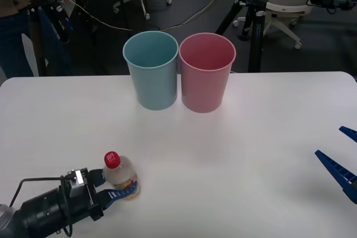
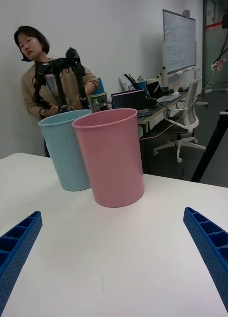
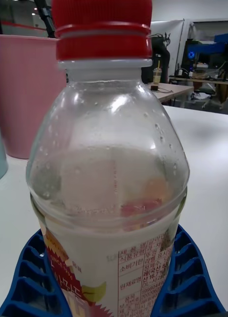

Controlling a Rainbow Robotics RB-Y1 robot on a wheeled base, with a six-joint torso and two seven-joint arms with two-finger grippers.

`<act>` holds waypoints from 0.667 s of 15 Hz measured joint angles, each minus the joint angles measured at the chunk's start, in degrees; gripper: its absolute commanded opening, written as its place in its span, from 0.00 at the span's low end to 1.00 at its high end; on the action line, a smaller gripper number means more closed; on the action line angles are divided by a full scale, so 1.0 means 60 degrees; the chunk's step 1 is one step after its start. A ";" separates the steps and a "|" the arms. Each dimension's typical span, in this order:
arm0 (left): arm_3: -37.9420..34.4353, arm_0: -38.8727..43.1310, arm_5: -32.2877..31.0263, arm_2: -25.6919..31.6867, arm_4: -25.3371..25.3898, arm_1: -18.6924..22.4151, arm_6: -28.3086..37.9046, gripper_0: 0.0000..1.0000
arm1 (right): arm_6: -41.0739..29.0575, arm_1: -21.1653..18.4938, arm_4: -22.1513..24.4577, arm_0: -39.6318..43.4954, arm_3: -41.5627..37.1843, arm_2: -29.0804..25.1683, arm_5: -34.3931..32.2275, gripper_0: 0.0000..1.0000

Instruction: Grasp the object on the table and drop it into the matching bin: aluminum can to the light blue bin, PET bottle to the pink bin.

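From where I stand, the PET bottle sits upright on the near left part of the white table, red cap up, its pale label with red and yellow print facing the arm. The left gripper reaches in low from the near left corner, and its blue ribbed fingers sit on either side of the bottle's lower body, pinching it at the label. In the left wrist view the bottle stands right up against the camera, blue ribbing curving round its base on both sides (the clear upper half lets the room show through).

Farther back on the table, near the middle, the two bins stand side by side, touching or very nearly so. The light blue bin is to the left and the pink bin to the right, both upright with their mouths open to the ceiling. The bottle is well apart from them, on the near side.

The right gripper hangs at the right edge of the table, well away from everything. Its fingers are spread wide with nothing between them, and between them the right wrist view looks toward the pink bin with the light blue bin just behind it.
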 measured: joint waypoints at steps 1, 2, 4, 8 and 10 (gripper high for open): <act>-0.0208 0.0151 -0.0005 0.0099 0.0035 0.0072 0.0065 0.00 | 0.0000 0.0000 0.0000 0.0000 0.0000 0.0000 0.0000 1.00; -0.0439 0.0314 -0.0001 0.0176 0.0108 0.0192 0.0211 0.00 | 0.0000 0.0000 0.0000 0.0000 0.0000 0.0000 0.0000 1.00; -0.0945 0.0586 0.0018 0.0309 0.0236 0.0462 0.0670 0.00 | 0.0000 0.0000 0.0000 0.0000 0.0000 0.0000 0.0000 1.00; -0.1812 0.1077 0.0051 0.0789 0.0540 0.0936 0.1026 0.00 | 0.0000 0.0000 0.0000 0.0000 0.0001 0.0000 0.0000 1.00; -0.2451 0.1440 0.0052 0.1205 0.0519 0.1141 0.1640 0.00 | 0.0000 0.0000 0.0000 0.0000 0.0001 0.0000 0.0000 1.00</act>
